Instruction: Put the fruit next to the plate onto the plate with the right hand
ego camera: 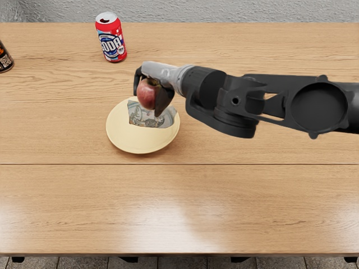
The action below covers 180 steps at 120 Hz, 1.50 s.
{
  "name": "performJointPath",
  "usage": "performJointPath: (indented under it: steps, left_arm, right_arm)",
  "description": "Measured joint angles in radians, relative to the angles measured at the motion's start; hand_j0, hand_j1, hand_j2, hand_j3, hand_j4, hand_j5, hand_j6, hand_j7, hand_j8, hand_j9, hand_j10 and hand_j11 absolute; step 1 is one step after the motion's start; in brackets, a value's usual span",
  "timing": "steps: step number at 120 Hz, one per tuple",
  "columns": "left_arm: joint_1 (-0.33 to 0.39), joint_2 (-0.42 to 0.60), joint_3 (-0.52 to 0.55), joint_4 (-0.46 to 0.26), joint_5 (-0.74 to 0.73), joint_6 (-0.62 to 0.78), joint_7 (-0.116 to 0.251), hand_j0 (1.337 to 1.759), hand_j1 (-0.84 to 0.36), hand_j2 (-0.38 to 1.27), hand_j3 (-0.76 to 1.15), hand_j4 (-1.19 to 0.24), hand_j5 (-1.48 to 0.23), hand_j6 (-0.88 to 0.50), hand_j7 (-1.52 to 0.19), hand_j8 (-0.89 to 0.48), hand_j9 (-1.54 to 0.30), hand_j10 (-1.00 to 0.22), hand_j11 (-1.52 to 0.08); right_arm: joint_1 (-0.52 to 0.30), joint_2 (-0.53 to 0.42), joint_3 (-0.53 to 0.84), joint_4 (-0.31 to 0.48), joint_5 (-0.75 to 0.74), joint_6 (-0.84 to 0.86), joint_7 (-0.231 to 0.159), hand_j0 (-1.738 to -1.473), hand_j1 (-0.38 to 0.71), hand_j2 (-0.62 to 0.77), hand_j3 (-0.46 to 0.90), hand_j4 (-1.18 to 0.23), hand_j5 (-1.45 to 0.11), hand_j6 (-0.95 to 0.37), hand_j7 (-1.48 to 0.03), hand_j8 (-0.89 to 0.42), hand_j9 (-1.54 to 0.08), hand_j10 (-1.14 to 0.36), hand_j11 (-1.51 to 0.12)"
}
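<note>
Wood counter (179, 213) fills nearly the whole view, its pale planks running side to side with a soft glare toward the near edge. A strip of grey wall (224, 10) shows beyond the far edge and a sliver of floor (73, 262) below the near one. The dark, bulky right arm (280, 103) reaches in from the right edge toward the counter's middle. The cream plate (132, 144) lies left of centre, a mottled grey patch in its hollow. A red can (111, 37) stands upright near the far edge, well apart from the plate. The hand (161, 95) is curled round the red apple (146, 94), dark fingers pinching it from both sides, over the plate's far part. Whether the apple touches the plate cannot be told. A dark bottle (4, 56) is cut off at the left edge.
</note>
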Motion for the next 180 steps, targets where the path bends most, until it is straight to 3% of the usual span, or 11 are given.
performJointPath:
  steps: [17,54,65,76,82,90,96,116,153,165,180]
  left_arm:
    - [0.0,0.0,0.0,0.0,0.0,0.0,0.0,1.658,0.34,0.0,0.0,-0.01,-0.01,-0.01,-0.01,-0.01,-0.01,-0.01,-0.01]
    - [0.0,0.0,0.0,0.0,0.0,0.0,0.0,1.658,0.34,0.0,0.0,-0.01,-0.01,-0.01,-0.01,-0.01,-0.01,-0.01,-0.01]
    - [0.0,0.0,0.0,0.0,0.0,0.0,0.0,1.658,0.34,0.0,0.0,-0.01,-0.01,-0.01,-0.01,-0.01,-0.01,-0.01,-0.01]
    - [0.0,0.0,0.0,0.0,0.0,0.0,0.0,1.658,0.34,0.0,0.0,-0.01,-0.01,-0.01,-0.01,-0.01,-0.01,-0.01,-0.01]
    - [0.0,0.0,0.0,0.0,0.0,0.0,0.0,1.658,0.34,0.0,0.0,-0.01,-0.01,-0.01,-0.01,-0.01,-0.01,-0.01,-0.01]
    - [0.0,0.0,0.0,0.0,0.0,0.0,0.0,1.658,0.34,0.0,0.0,-0.01,-0.01,-0.01,-0.01,-0.01,-0.01,-0.01,-0.01]
    - [0.0,0.0,0.0,0.0,0.0,0.0,0.0,1.658,0.34,0.0,0.0,-0.01,-0.01,-0.01,-0.01,-0.01,-0.01,-0.01,-0.01]
    - [0.0,0.0,0.0,0.0,0.0,0.0,0.0,1.658,0.34,0.0,0.0,-0.01,-0.01,-0.01,-0.01,-0.01,-0.01,-0.01,-0.01]
    - [0.0,0.0,0.0,0.0,0.0,0.0,0.0,1.658,0.34,0.0,0.0,-0.01,-0.01,-0.01,-0.01,-0.01,-0.01,-0.01,-0.01]
    - [0.0,0.0,0.0,0.0,0.0,0.0,0.0,1.658,0.34,0.0,0.0,-0.01,-0.01,-0.01,-0.01,-0.01,-0.01,-0.01,-0.01]
    - [0.0,0.0,0.0,0.0,0.0,0.0,0.0,1.658,0.34,0.0,0.0,-0.01,-0.01,-0.01,-0.01,-0.01,-0.01,-0.01,-0.01]
  right_arm:
    - [-0.02,0.05,-0.019,-0.098,-0.006,0.001,0.0,-1.639,0.28,0.24,0.0,-0.47,-1.17,-0.25,-1.09,-0.17,-1.16,-0.41,-1.18]
    - [-0.085,0.141,-0.036,-0.254,-0.042,0.006,-0.001,-1.637,0.2,0.07,0.0,-0.55,-1.11,-0.32,-1.08,-0.23,-1.15,-0.48,-1.16]
    - [-0.099,0.171,-0.039,-0.291,-0.052,0.007,-0.001,-1.637,0.2,0.12,0.0,-0.55,-1.1,-0.32,-1.08,-0.23,-1.14,-0.48,-1.16]
    - [-0.105,0.196,-0.04,-0.321,-0.058,0.008,0.0,-1.637,0.19,0.07,0.0,-0.55,-1.1,-0.32,-1.08,-0.23,-1.15,-0.48,-1.17]
    - [-0.106,0.202,-0.04,-0.33,-0.059,0.008,0.0,-1.638,0.22,0.14,0.0,-0.54,-1.09,-0.31,-1.08,-0.22,-1.14,-0.46,-1.16]
    - [-0.107,0.208,-0.04,-0.338,-0.058,0.005,0.0,-1.643,0.17,0.12,0.0,-0.56,-0.93,-0.31,-0.92,-0.24,-0.97,-0.47,-0.99]
    - [-0.108,0.21,-0.041,-0.342,-0.057,0.003,0.0,-1.646,0.1,0.09,0.0,-0.47,-0.77,-0.27,-0.76,-0.22,-0.8,-0.4,-0.82]
    - [-0.108,0.213,-0.041,-0.346,-0.056,-0.001,-0.001,-1.653,-0.06,0.02,0.0,-0.28,-0.44,-0.2,-0.43,-0.17,-0.45,-0.25,-0.46]
    - [-0.105,0.204,-0.026,-0.317,-0.024,0.012,-0.001,-1.657,-0.24,0.0,0.0,-0.1,-0.15,-0.08,-0.15,-0.08,-0.15,-0.1,-0.15]
    - [-0.122,0.162,0.044,-0.241,0.054,0.019,-0.001,-1.657,-0.28,0.0,0.0,-0.06,-0.09,-0.05,-0.09,-0.05,-0.09,-0.06,-0.09]
    - [-0.22,0.056,0.246,-0.095,0.123,0.058,-0.001,-1.658,-0.31,0.0,0.0,-0.03,-0.05,-0.03,-0.05,-0.03,-0.05,-0.03,-0.05]
